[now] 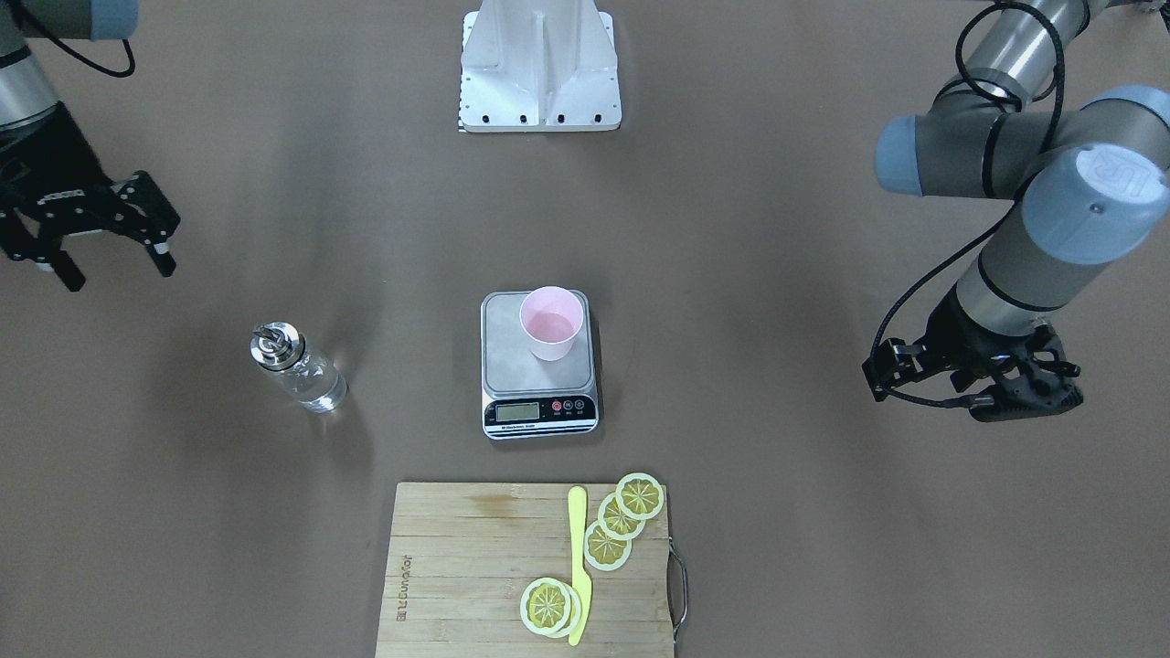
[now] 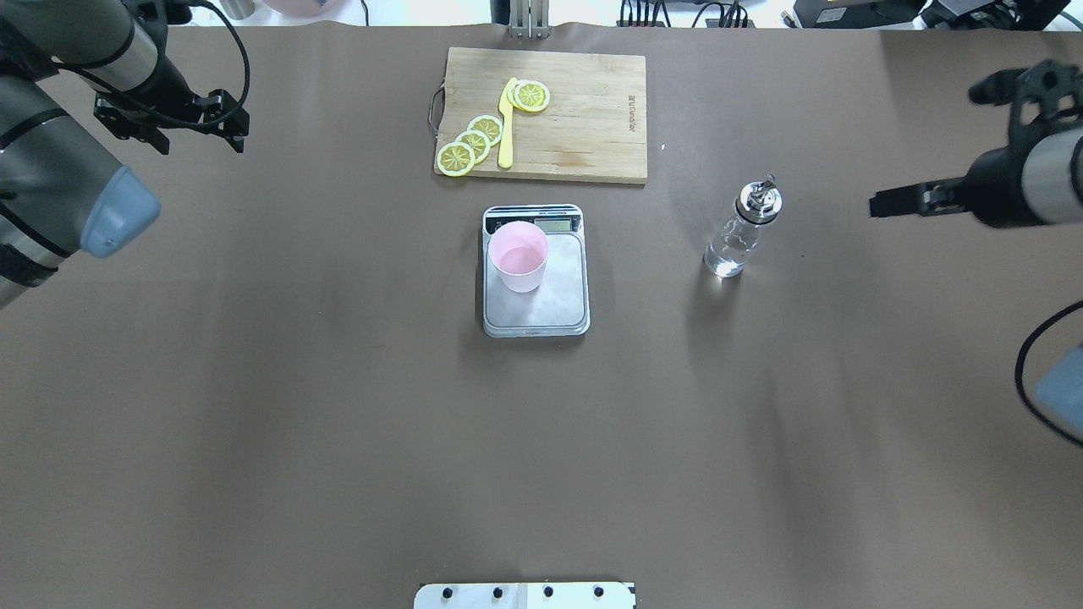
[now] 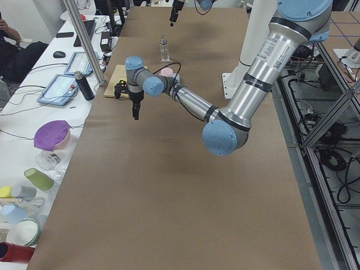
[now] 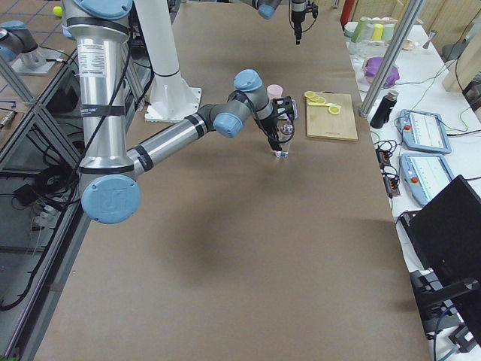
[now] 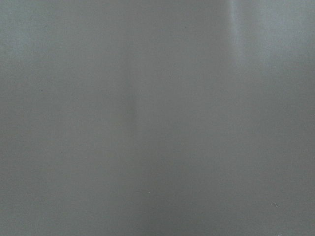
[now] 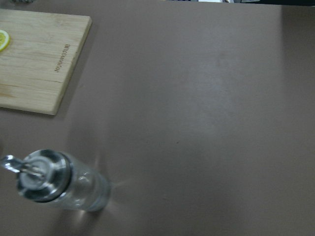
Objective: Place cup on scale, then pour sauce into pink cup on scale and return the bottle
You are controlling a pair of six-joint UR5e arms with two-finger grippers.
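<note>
Cup (image 1: pixel 551 322) pale pink, upright on scale (image 1: pixel 508 355) platform.

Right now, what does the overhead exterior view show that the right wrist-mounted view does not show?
Only the overhead view shows the pink cup standing on the scale, and the yellow knife on the cutting board. The right wrist view adds no new object, but only it looks down closely on the metal cap of the bottle. Both show the bottle standing on the brown table, apart from the board, and at least one lemon slice.
</note>
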